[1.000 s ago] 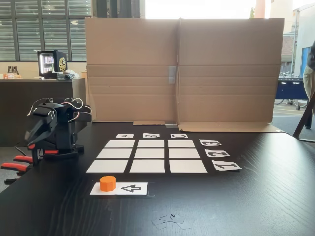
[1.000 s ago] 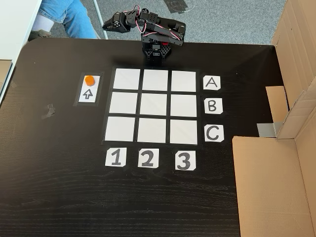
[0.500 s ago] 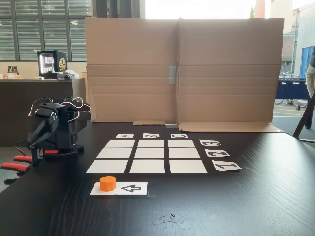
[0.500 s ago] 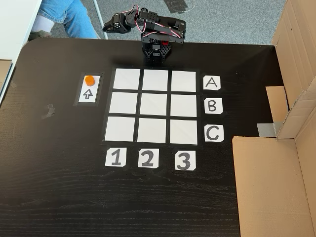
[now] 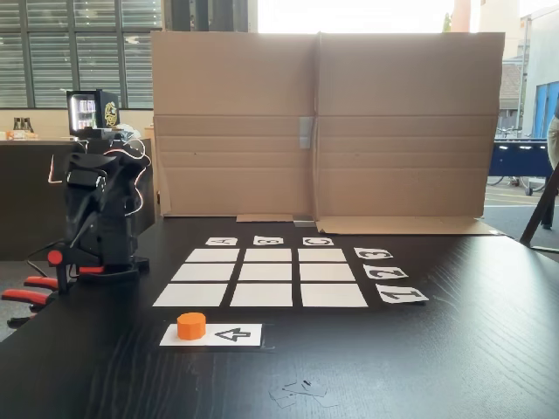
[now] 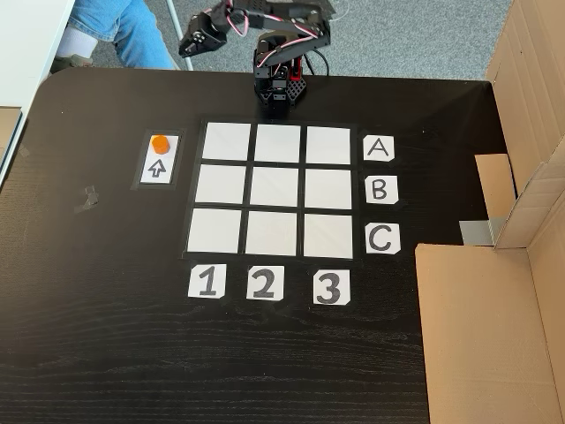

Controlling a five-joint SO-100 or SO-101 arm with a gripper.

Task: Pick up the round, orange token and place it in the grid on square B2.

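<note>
The orange token (image 5: 191,326) (image 6: 159,142) sits on one end of a white strip with a black arrow (image 5: 229,334) (image 6: 157,168), beside the grid's column 1. The grid (image 5: 212,255) (image 6: 227,141) lies flat on the black table with nothing on any cell, and square B2 (image 5: 267,271) (image 6: 276,187) is bare. My arm (image 5: 100,209) stands at the grid's A side. Its gripper (image 6: 188,48) hangs past the table's far edge, well away from the token; its fingers meet in one point, shut on nothing.
A tall cardboard wall (image 5: 323,122) (image 6: 530,97) stands beyond column 3. Orange clamp handles (image 5: 24,292) stick out at the table edge by the arm's base. A person's legs in jeans (image 6: 115,31) are behind the table. Tape scraps (image 5: 301,391) (image 6: 88,196) lie near the strip.
The arm has risen out of its folded pose, lifting its upper links and gripper higher. The token and the grid have not moved.
</note>
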